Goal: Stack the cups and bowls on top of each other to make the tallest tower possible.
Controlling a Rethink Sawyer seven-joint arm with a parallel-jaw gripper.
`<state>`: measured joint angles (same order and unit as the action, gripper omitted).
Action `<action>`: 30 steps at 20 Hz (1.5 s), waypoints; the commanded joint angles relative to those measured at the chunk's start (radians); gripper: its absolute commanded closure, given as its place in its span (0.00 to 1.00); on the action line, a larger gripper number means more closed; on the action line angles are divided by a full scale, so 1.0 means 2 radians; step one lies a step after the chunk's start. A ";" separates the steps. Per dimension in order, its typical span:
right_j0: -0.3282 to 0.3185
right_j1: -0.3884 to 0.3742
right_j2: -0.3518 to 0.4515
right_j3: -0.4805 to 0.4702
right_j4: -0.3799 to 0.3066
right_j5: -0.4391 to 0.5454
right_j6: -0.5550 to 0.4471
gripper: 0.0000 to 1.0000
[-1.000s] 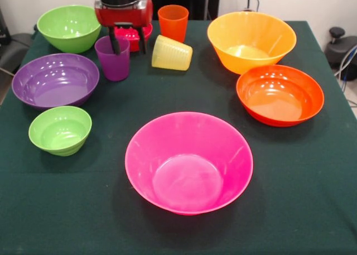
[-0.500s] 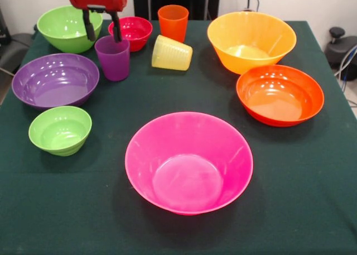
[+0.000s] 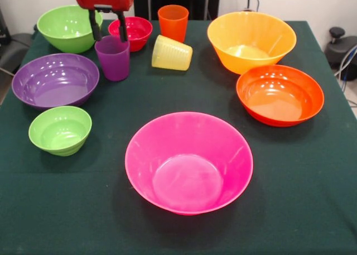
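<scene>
My gripper (image 3: 109,33) hangs open and empty just above the rim of the upright purple cup (image 3: 112,59), one finger (image 3: 96,32) at each side. The yellow cup (image 3: 172,53) lies on its side to the right of it. The orange cup (image 3: 173,22) stands upright behind. The large pink bowl (image 3: 188,161) sits at the near centre. The purple bowl (image 3: 54,80), small green bowl (image 3: 59,129) and medium green bowl (image 3: 68,27) are on the left. The small red bowl (image 3: 133,32) is behind the gripper. Nothing is stacked.
The yellow-orange bowl (image 3: 251,40) and orange-red bowl (image 3: 279,94) stand at the right. All rest on a dark green tablecloth (image 3: 312,199). Dark equipment sits beyond the table's right edge (image 3: 340,46).
The gripper has risen from low around the purple cup's rim to just above it, shifting left and then slightly back right. The cup stays on the table. Nothing else moved.
</scene>
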<state>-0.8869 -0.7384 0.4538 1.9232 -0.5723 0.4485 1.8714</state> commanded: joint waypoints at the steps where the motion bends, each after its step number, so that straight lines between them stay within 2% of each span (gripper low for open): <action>1: 0.021 0.012 0.004 0.037 -0.052 -0.035 -0.016 0.00; 11: 0.016 0.018 0.000 0.045 -0.062 -0.046 -0.009 0.00; 23: 0.002 0.007 0.005 0.056 -0.066 -0.040 -0.021 0.00; 30: 0.009 0.029 -0.007 0.043 -0.080 -0.052 -0.013 0.00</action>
<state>-0.8957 -0.7391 0.4518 1.9899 -0.6354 0.3942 1.8714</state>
